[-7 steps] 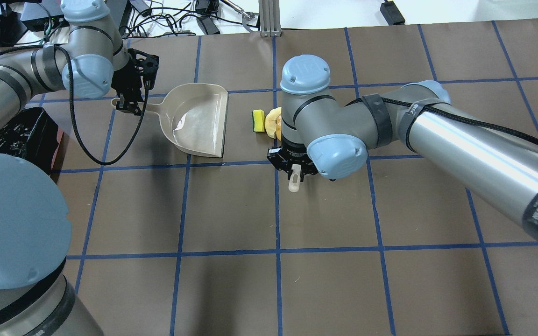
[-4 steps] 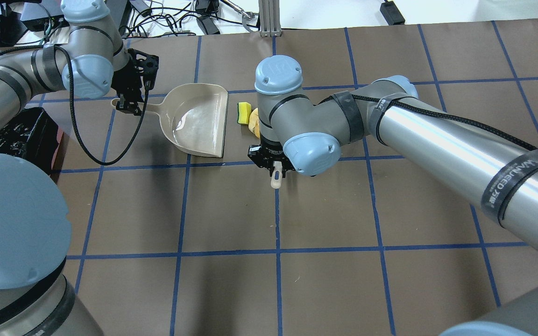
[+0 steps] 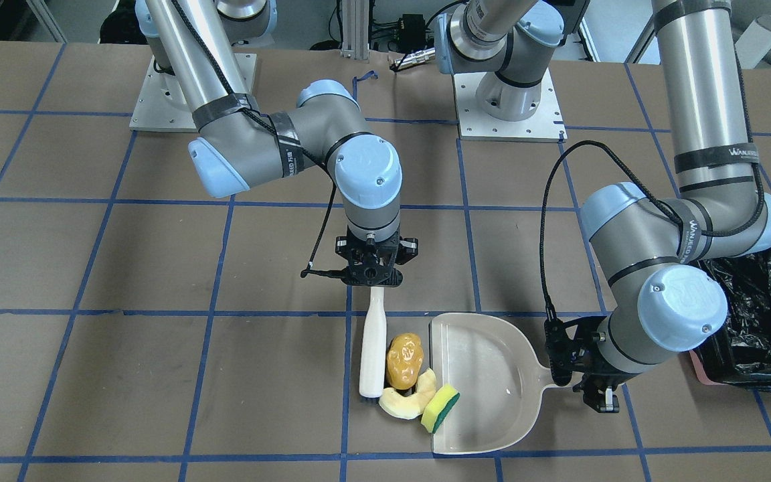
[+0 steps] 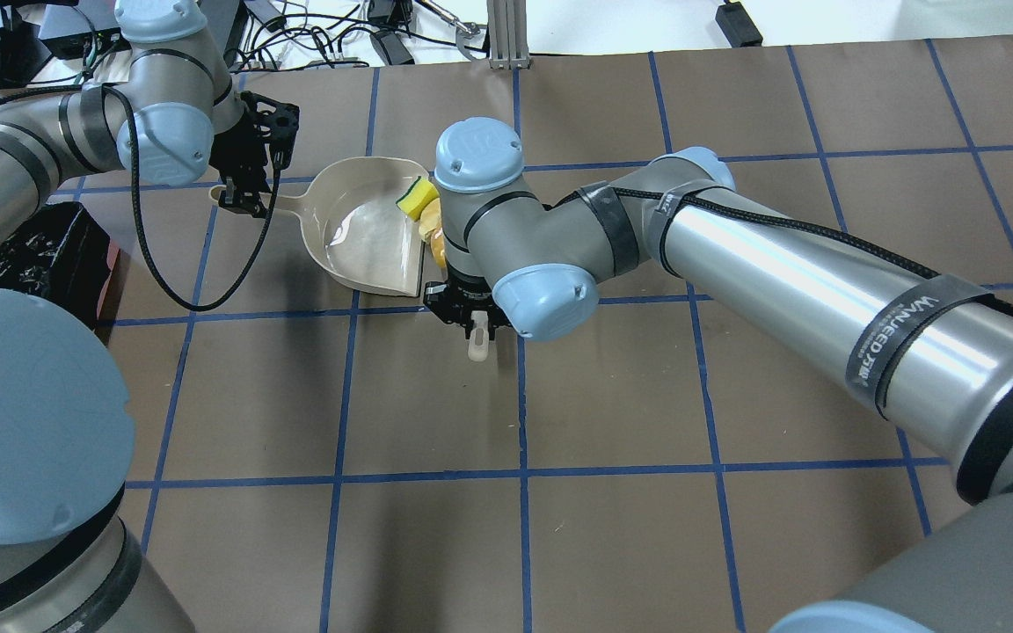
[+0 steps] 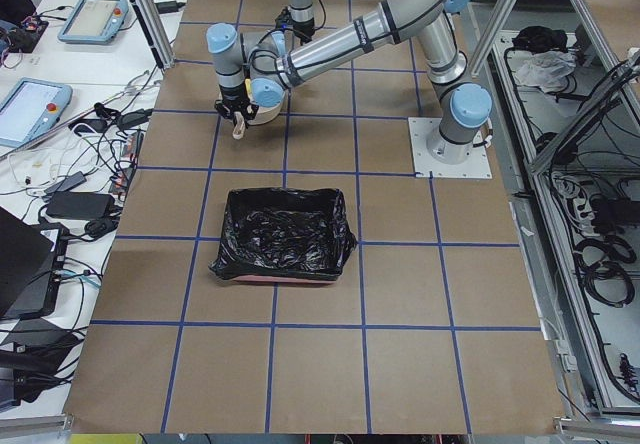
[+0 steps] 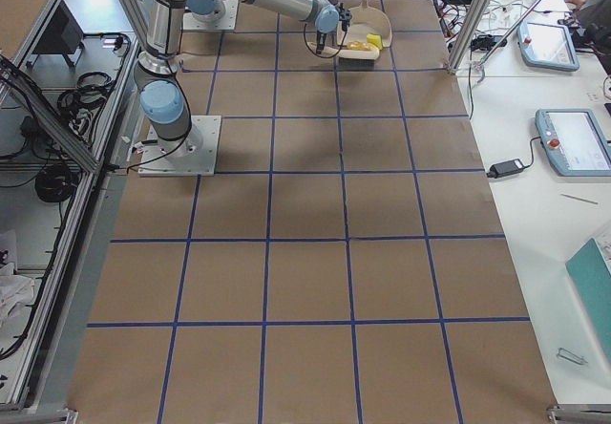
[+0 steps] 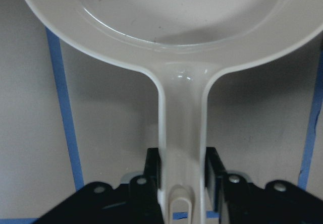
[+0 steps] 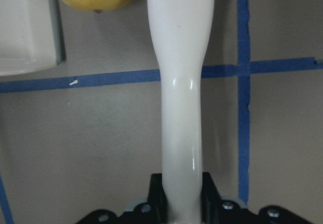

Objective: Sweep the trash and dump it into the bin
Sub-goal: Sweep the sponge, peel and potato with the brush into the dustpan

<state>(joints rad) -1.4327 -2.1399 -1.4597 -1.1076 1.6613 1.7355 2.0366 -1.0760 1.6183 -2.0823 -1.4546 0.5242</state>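
Trash [image 3: 404,358] beside brush [image 3: 372,355] head, apart from right end effector [image 3: 373,281] pinching brush handle; left end effector [image 7: 181,168] pinches dustpan [image 3: 492,361] handle.

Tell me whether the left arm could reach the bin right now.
Probably yes. The bin sits close beside that arm, nothing standing between. The left gripper is shut on the dustpan handle, so the pan would come along.

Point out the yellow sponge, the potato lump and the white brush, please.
Yellow sponge with green layer [image 3: 438,410]: exterior front-facing view, its yellow face.
Glossy orange-brown potato-like lump [image 3: 404,360]: same view, its middle.
White plastic brush [image 3: 373,341]: same view, mid-handle.
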